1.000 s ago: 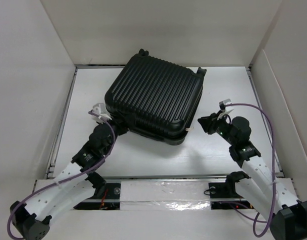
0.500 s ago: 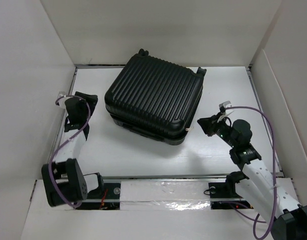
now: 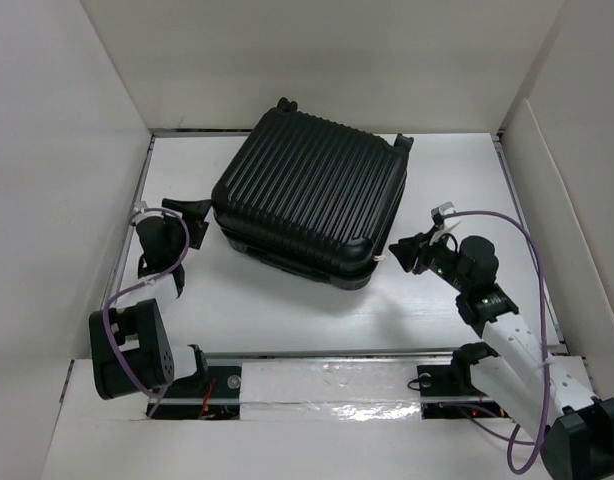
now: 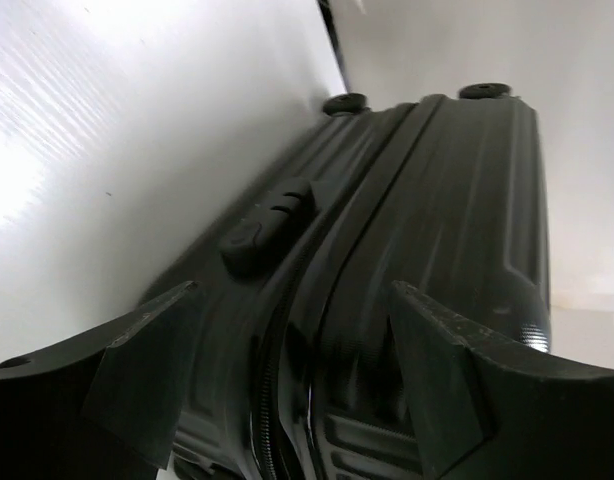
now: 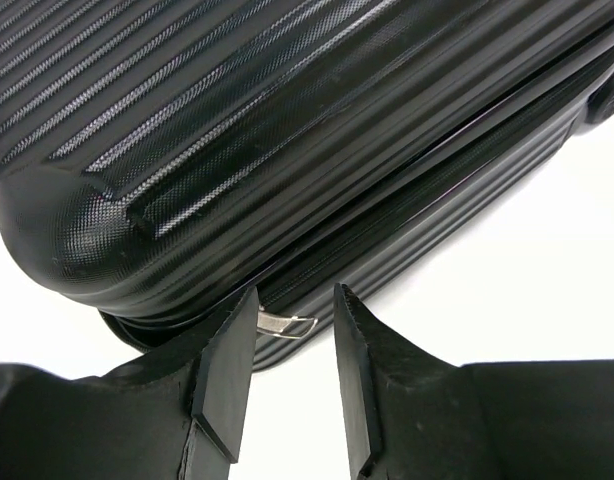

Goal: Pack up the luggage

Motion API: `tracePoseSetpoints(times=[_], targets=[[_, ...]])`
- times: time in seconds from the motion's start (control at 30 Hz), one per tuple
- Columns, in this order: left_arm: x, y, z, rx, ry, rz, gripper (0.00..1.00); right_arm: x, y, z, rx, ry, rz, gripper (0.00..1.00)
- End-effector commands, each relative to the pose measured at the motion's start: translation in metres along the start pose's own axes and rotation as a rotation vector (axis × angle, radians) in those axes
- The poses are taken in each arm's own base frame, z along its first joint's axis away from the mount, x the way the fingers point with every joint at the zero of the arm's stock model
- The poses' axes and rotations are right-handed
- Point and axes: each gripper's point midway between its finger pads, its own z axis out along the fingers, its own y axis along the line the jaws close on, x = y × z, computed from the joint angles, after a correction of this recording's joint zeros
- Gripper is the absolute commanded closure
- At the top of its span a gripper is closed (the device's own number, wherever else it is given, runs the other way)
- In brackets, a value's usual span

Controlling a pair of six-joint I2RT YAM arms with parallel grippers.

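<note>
Luggage [image 3: 307,205] lies shut, flat on the table [image 3: 287,310]. Left wrist: left gripper [image 4: 292,300] spread wide, empty, facing the side handle [image 4: 267,225]. Right wrist: right gripper [image 5: 294,295] narrowly parted, just short of the zip pull [image 5: 285,325], not clamped. Zipping likely remains.

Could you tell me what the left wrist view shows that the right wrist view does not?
Only the left wrist view shows two wheels on the luggage and a raised side piece. Only the right wrist view shows a metal zipper pull, just beyond the right gripper. Both show the ribbed shell, the zipper seam, and open jaws.
</note>
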Motion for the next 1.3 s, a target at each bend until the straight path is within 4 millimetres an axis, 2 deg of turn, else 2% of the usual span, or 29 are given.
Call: tracePoseSetpoints(times=[0.0, 0.03, 0.1, 0.17, 0.3, 0.37, 0.43, 0.47, 0.5, 0.57, 0.6, 0.77, 0.83, 0.87, 0.9, 0.97, 1.0, 1.03, 1.1, 1.17, 1.2, 1.23, 1.27], targets=[[0.02, -0.041, -0.012, 0.205, 0.088, -0.033, 0.29, -0.006, 0.007, 0.002, -0.042, -0.036, -0.035, 0.58], [0.02, -0.048, -0.012, 0.242, 0.076, -0.035, 0.3, -0.005, 0.007, 0.003, -0.043, -0.035, -0.03, 0.57], [0.024, -0.049, -0.012, 0.257, 0.071, -0.076, 0.31, -0.007, 0.007, 0.002, -0.043, -0.04, -0.026, 0.57], [0.03, -0.062, -0.013, 0.319, 0.077, -0.092, 0.32, -0.008, 0.008, 0.001, -0.041, -0.047, -0.015, 0.56], [0.034, -0.09, -0.022, 0.427, 0.074, -0.153, 0.34, -0.01, 0.014, -0.001, -0.055, -0.056, 0.008, 0.43], [0.037, -0.109, -0.027, 0.469, 0.083, -0.164, 0.34, -0.007, 0.013, -0.003, -0.042, -0.053, 0.04, 0.4], [0.035, -0.124, -0.033, 0.504, 0.066, -0.171, 0.33, -0.01, 0.005, -0.009, 0.026, -0.089, 0.087, 0.4], [0.036, -0.127, -0.034, 0.512, 0.067, -0.173, 0.33, -0.001, -0.002, -0.011, 0.064, -0.092, 0.111, 0.37], [0.037, -0.135, -0.038, 0.529, 0.066, -0.171, 0.32, -0.006, -0.009, -0.016, 0.115, -0.142, 0.148, 0.34], [0.036, -0.139, -0.04, 0.539, 0.063, -0.169, 0.32, 0.008, -0.021, -0.019, 0.176, -0.127, 0.186, 0.3], [0.036, -0.142, -0.042, 0.547, 0.067, -0.165, 0.32, 0.008, -0.031, -0.022, 0.217, -0.133, 0.2, 0.26], [0.038, -0.159, -0.054, 0.591, 0.093, -0.134, 0.32, 0.012, -0.039, -0.023, 0.241, -0.083, 0.217, 0.25], [0.041, -0.161, -0.056, 0.565, 0.113, -0.09, 0.31, 0.001, -0.047, -0.028, 0.29, -0.11, 0.199, 0.25], [0.043, -0.158, -0.056, 0.543, 0.12, -0.069, 0.31, 0.0, -0.049, -0.031, 0.31, -0.116, 0.197, 0.27], [0.047, -0.156, -0.056, 0.524, 0.133, -0.045, 0.3, -0.005, -0.052, -0.037, 0.331, -0.136, 0.193, 0.41], [0.052, -0.14, -0.056, 0.457, 0.137, 0.002, 0.28, -0.006, -0.055, -0.041, 0.352, -0.15, 0.177, 0.49], [0.049, -0.132, -0.056, 0.431, 0.122, 0.01, 0.28, -0.009, -0.054, -0.043, 0.352, -0.161, 0.172, 0.7], [0.048, -0.118, -0.057, 0.393, 0.111, 0.031, 0.27, -0.006, -0.054, -0.043, 0.347, -0.155, 0.169, 0.8], [0.035, -0.106, -0.058, 0.35, 0.043, 0.041, 0.27, -0.005, -0.052, -0.04, 0.327, -0.16, 0.154, 0.87], [0.025, -0.104, -0.067, 0.337, -0.02, 0.093, 0.28, 0.007, -0.049, -0.031, 0.286, -0.099, 0.143, 0.89], [0.02, -0.107, -0.069, 0.329, -0.06, 0.119, 0.37, 0.012, -0.049, -0.027, 0.279, -0.071, 0.147, 0.91], [0.017, -0.115, -0.077, 0.321, -0.08, 0.146, 0.42, 0.026, -0.051, -0.022, 0.274, -0.012, 0.158, 0.91], [0.018, -0.118, -0.08, 0.315, -0.097, 0.177, 0.49, 0.028, -0.052, -0.019, 0.274, 0.004, 0.159, 0.91]])
